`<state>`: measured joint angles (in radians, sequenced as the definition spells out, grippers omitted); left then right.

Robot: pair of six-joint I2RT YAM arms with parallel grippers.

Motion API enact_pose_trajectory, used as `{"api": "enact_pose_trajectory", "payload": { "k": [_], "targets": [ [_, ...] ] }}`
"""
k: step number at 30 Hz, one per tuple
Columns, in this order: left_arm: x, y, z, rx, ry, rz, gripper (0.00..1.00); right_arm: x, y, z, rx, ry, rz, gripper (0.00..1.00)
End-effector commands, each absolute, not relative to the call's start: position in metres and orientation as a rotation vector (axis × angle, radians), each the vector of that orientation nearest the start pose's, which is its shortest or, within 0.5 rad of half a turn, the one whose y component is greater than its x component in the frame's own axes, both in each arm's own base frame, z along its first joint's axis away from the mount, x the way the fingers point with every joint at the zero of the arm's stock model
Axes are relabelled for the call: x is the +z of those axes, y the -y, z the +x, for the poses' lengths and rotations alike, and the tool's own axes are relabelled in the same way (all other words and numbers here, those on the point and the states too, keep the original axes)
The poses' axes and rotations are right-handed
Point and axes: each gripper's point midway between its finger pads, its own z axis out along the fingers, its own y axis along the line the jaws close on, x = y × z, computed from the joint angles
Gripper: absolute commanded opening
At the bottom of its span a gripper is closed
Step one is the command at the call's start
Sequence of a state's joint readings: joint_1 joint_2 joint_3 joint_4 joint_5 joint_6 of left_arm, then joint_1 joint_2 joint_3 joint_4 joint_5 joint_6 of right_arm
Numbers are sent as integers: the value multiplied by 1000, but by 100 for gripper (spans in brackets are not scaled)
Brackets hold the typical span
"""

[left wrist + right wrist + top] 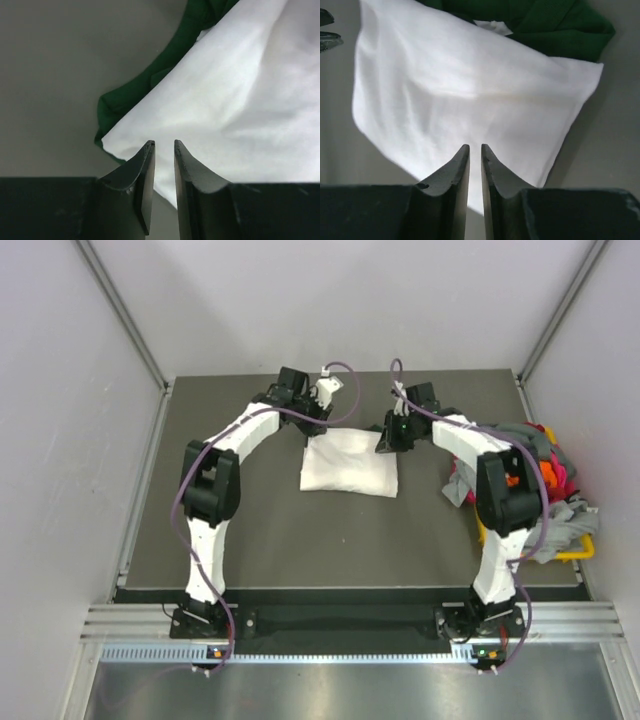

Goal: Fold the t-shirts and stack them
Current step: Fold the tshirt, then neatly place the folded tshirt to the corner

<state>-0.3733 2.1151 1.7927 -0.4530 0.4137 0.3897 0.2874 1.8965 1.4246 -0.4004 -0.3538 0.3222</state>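
one white tee (349, 462) lies folded mid-frame on the surface (260, 540). left tool (164, 145) and right tool (475, 147) slightly parted, empty. unfolded heap (560, 515) at right remains.

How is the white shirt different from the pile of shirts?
The white shirt is folded flat and neat; the pile of shirts is crumpled. The white shirt is mostly white; the pile mixes grey, orange and pink. The pile hangs over a yellow bin; the white shirt lies on the table. Both are cloth.
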Motion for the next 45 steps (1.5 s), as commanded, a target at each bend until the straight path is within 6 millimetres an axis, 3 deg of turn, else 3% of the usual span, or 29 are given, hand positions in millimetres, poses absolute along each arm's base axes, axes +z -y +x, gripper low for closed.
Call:
{"api": "enact_pose_trajectory", "payload": {
  "k": [1,5,8,12,17,19,21,22,24,25,27,29,30,33,38,45],
  "targets": [
    [100,258,507,-516,-2106,1022,27,96,-209,459,741,-2469,-94,14],
    [94,261,526,-487,-2096,963,27,84,-214,498,732,-2453,-52,14],
    [94,257,552,-426,-2090,869,27,76,-213,523,721,-2435,2,15],
    [91,247,580,-338,-2080,768,27,65,-209,542,725,-2415,113,15],
    [80,229,599,-234,-2111,682,28,53,-199,561,687,-2405,172,17],
    [95,215,608,-180,-2100,635,28,54,-189,566,662,-2407,204,22],
    [114,204,614,-182,-2085,597,30,70,-181,573,638,-2375,212,26],
    [132,199,614,-188,-2067,573,31,75,-174,574,606,-2372,218,33],
    [147,192,611,-240,-2059,556,34,100,-167,578,574,-2332,194,41],
    [161,190,606,-255,-2043,551,37,115,-162,577,566,-2313,188,47],
    [155,192,594,-304,-2063,573,42,123,-158,569,542,-2314,152,52],
    [156,211,573,-451,-2047,656,47,123,-153,550,525,-2331,142,57],
    [143,216,564,-494,-2068,685,49,121,-153,543,531,-2340,124,58],
    [127,228,553,-588,-2080,734,51,102,-155,513,575,-2405,94,63],
    [91,226,555,-576,-2163,730,49,72,-159,475,642,-2479,79,68],
    [72,236,542,-654,-2194,762,42,49,-169,458,748,-2510,112,66]
  ]
}}
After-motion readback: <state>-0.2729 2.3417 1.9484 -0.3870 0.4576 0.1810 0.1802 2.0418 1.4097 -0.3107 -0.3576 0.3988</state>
